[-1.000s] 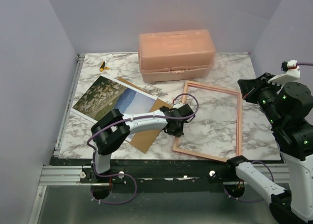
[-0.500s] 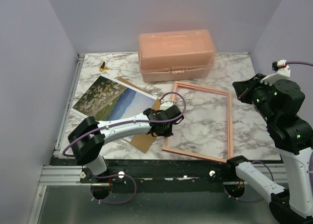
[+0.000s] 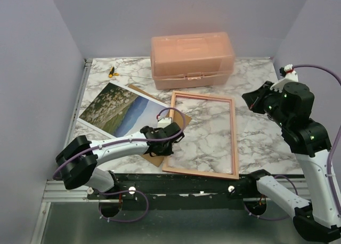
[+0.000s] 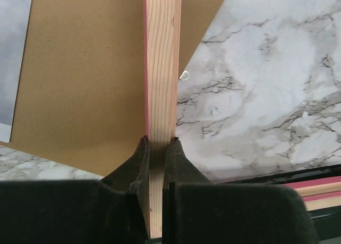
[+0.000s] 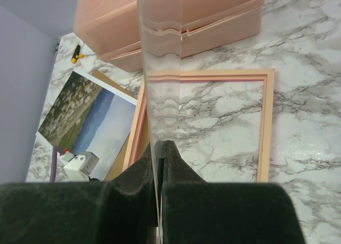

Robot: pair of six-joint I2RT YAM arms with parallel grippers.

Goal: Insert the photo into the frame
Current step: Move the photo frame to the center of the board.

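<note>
The frame (image 3: 235, 137), a thin pinkish wood rectangle, lies flat on the marble table with its left bar over the brown backing board (image 3: 155, 157). My left gripper (image 3: 163, 147) is shut on that left bar (image 4: 162, 68), one finger on each side (image 4: 158, 143). The photo (image 3: 120, 110), a meadow and sky print, lies face up to the left, partly over the board. My right gripper (image 3: 251, 100) hovers right of the frame. It is shut on a clear pane (image 5: 160, 68) that stands on edge between its fingers (image 5: 160, 145).
A salmon-pink lidded box (image 3: 192, 60) stands at the back centre, just behind the frame. A small yellow and black object (image 3: 112, 71) lies at the back left. The walls close in on the left and right.
My left gripper has dragged the frame leftward and turned it nearly square to the table edge, onto the backing board. The right arm with its pane has swung left, toward the frame.
</note>
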